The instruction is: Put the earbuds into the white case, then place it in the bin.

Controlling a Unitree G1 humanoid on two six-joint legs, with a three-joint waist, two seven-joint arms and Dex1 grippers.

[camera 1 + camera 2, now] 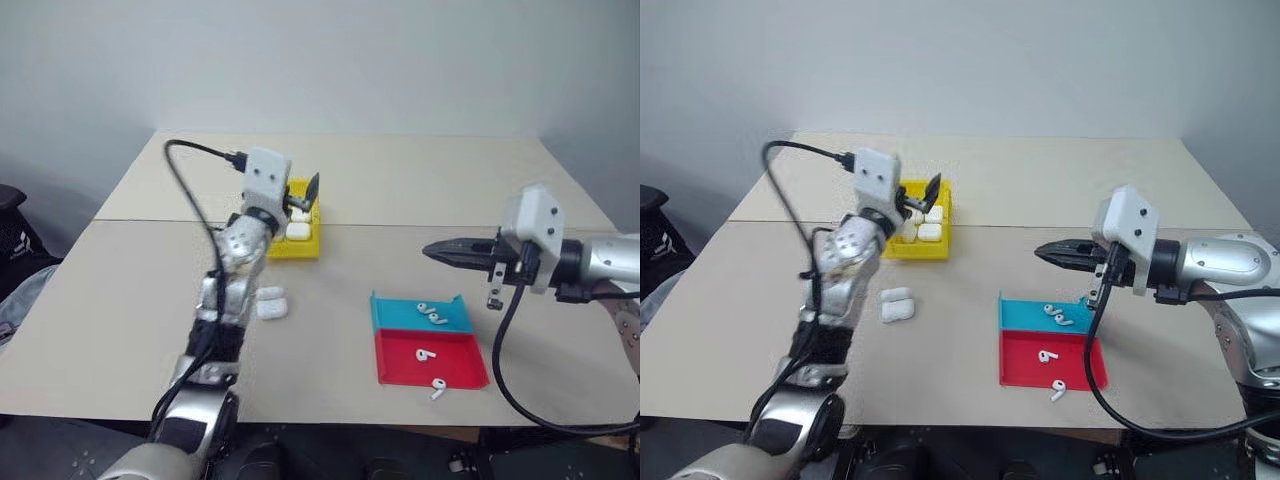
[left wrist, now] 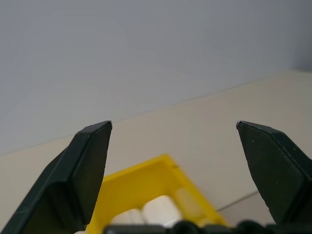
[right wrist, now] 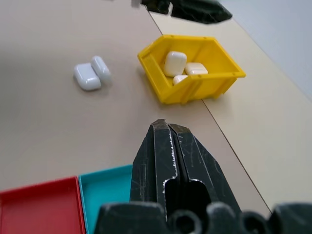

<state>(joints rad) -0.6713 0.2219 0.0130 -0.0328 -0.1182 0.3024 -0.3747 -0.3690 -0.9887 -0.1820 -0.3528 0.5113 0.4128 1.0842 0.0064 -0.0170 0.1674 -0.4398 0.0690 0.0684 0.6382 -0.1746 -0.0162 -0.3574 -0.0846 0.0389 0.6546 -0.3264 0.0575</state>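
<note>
Closest to the head camera, at about five o'clock on the table (image 1: 120, 330), one stray earbud (image 1: 438, 388) lies just off the near edge of the red tray (image 1: 430, 358), touching or nearly touching its rim. Inside the red tray sits another earbud (image 1: 426, 354). Butted against its far side is the blue tray (image 1: 420, 314), holding a few more of the earbuds (image 1: 431, 314).

At three o'clock the right gripper (image 1: 432, 251) hangs above the table, pointing toward nine o'clock, its two black fingers clenched together on nothing.

At roughly eight o'clock from the table's centre one white case lies open on the bare tabletop.

Toward eleven o'clock stands the bin (image 3: 190, 87), bright yellow, with three white cases resting inside it; one (image 3: 175, 63) leans tilted against the others. The left gripper (image 1: 303, 198) hovers over the bin's opening, its fingers released and spread wide with nothing between them. The left wrist view looks past those parted fingers (image 2: 83, 170) onto the yellow rim and the white cases below.
</note>
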